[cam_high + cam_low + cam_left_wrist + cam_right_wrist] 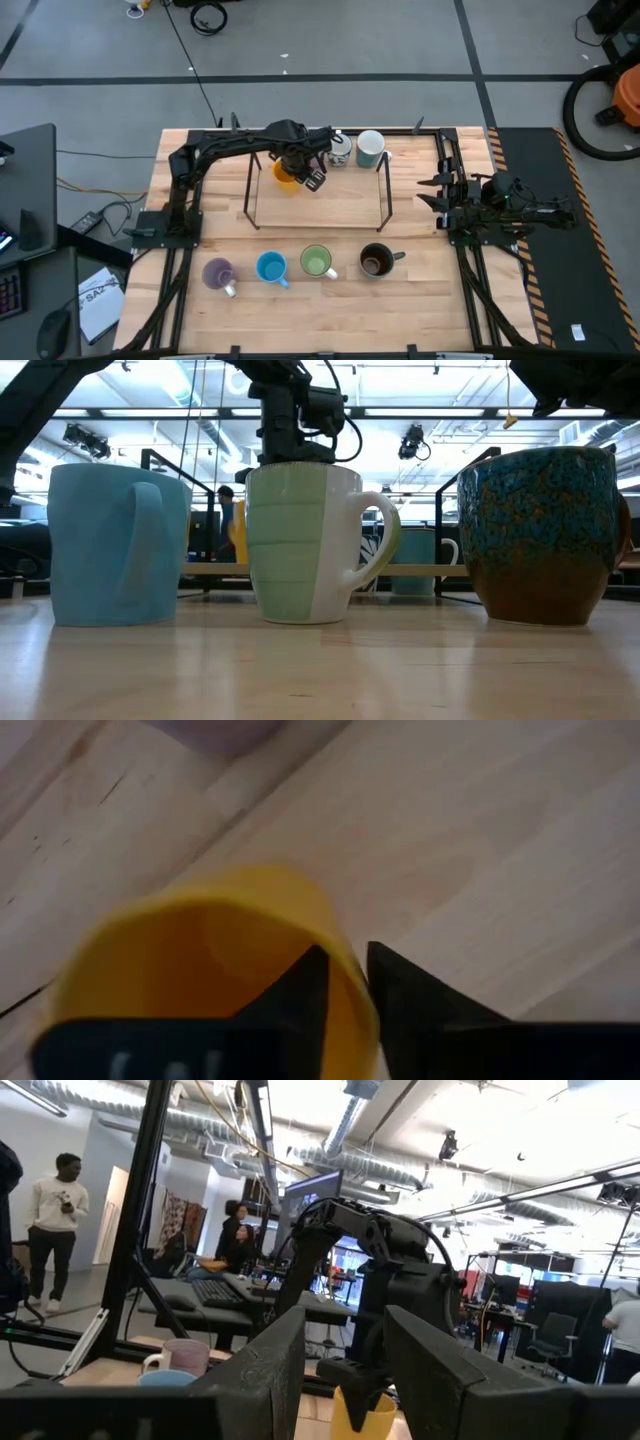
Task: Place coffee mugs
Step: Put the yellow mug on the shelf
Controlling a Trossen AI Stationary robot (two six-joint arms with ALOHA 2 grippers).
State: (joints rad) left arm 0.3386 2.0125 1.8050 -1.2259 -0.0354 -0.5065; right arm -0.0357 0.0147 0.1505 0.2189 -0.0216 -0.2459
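On the black-framed wooden shelf (315, 185) at the back of the counter (300, 310), the left gripper (312, 180) has its jaws pinched on the rim of the orange mug (285, 177). The left wrist view shows it plainly: one dark finger inside the mug's mouth, the other outside, the wall (345, 970) sandwiched between them with only a narrow gap. The mug stands upright, mouth up, its long axis vertical, directly below the wrist, so the coming move looks like a straight lift. Clearing the frame's bars is the likely risk.

The right gripper (440, 195) waits at the right edge of the counter, well apart from every mug, its jaws moderately spread and holding nothing; the left arm is clearly the nearer one.

Behind the frame stand a white patterned mug (340, 148) and a pale white-teal mug (371, 148), just beside each other. Along the front sits a row: lavender mug (219, 273), bright blue mug (271, 267), light green mug (317, 262) and dark brown-black mug (376, 260). Every mug whose interior shows looks empty; the orange one's inside is bare in the wrist view.
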